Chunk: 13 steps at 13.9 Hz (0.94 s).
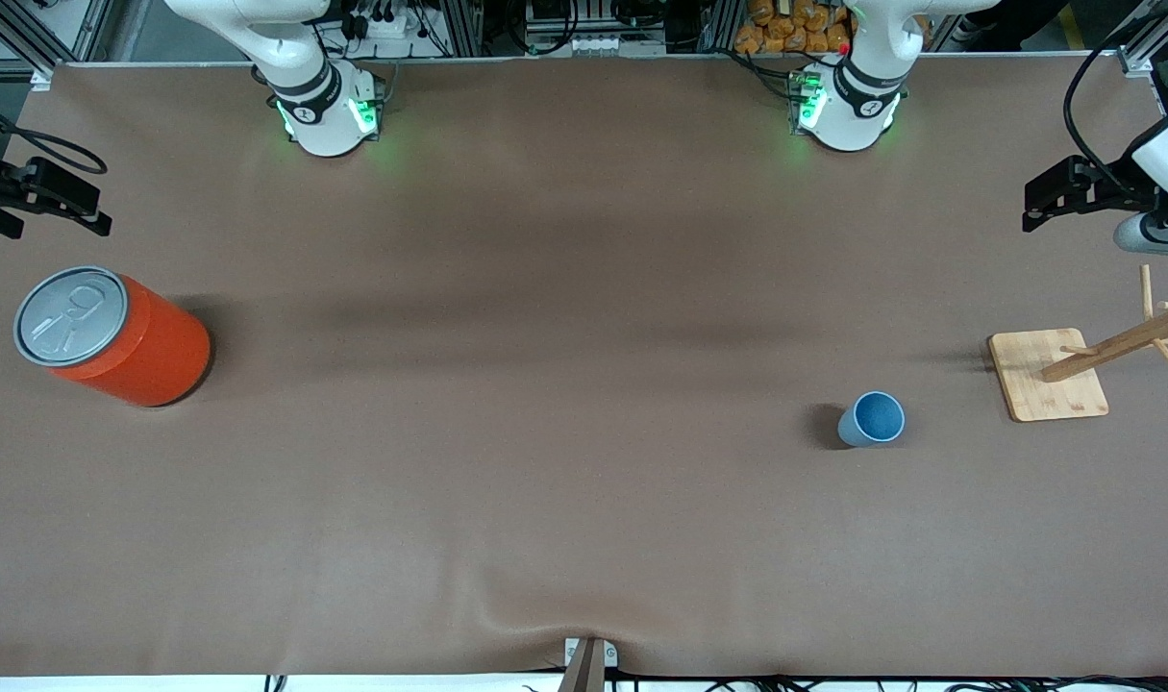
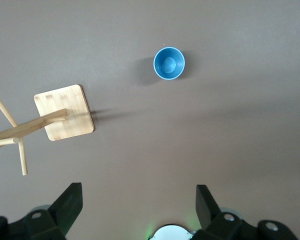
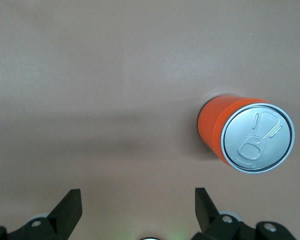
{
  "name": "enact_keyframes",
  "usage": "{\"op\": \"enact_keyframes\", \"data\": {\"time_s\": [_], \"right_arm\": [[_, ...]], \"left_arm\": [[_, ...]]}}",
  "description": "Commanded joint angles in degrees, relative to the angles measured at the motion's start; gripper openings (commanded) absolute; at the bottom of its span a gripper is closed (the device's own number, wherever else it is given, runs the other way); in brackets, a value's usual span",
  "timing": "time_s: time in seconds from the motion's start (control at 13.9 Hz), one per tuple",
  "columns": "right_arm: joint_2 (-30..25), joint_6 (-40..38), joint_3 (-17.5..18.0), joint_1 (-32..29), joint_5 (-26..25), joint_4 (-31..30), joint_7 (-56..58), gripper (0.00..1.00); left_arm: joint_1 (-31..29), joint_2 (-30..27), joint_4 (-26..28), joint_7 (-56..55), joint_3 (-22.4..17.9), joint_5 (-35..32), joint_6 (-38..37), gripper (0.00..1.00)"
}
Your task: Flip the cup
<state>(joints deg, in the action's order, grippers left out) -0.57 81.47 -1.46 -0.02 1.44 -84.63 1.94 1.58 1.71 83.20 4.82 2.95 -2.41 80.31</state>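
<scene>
The cup (image 1: pixel 872 419) is small and light blue with a darker blue inside. It stands upright on the brown table, mouth up, toward the left arm's end. It also shows in the left wrist view (image 2: pixel 169 63). My left gripper (image 2: pixel 139 192) is open and empty, held high over the table near the left arm's end (image 1: pixel 1074 192), well apart from the cup. My right gripper (image 3: pixel 137 196) is open and empty, held high over the right arm's end (image 1: pixel 36 192).
A wooden peg rack on a square base (image 1: pixel 1047 374) stands beside the cup, closer to the table's end; it also shows in the left wrist view (image 2: pixel 64 112). A big orange can with a grey pull-tab lid (image 1: pixel 112 336) stands at the right arm's end (image 3: pixel 240 135).
</scene>
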Motion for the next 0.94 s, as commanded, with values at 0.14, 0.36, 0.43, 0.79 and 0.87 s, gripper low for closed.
{"op": "enact_keyframes", "data": {"time_s": [0.14, 0.36, 0.43, 0.79, 0.87], "right_arm": [[0.48, -0.87, -0.04, -0.24, -0.21, 1.13, 0.88, 1.0], [0.48, -0.87, -0.04, -0.16, -0.21, 1.13, 0.88, 1.0], [0.48, -0.87, -0.04, -0.16, -0.21, 1.13, 0.88, 1.0], [0.48, -0.87, -0.04, -0.24, -0.21, 1.13, 1.05, 1.0], [0.48, -0.87, -0.12, -0.24, -0.21, 1.13, 1.05, 1.0]], "left_arm": [[-0.26, -0.05, -0.75, -1.04, 0.39, -0.84, -0.86, 1.0], [-0.52, -0.04, -0.76, -1.82, 0.31, 0.56, -0.77, 1.0], [-0.52, 0.04, -0.76, -2.18, 0.22, 1.0, -0.6, 1.0], [-0.52, -0.13, -0.76, -3.06, 0.39, 1.45, 0.02, 1.0], [-0.52, -0.22, -0.76, -3.06, 0.48, 1.62, 0.02, 1.0]]}}
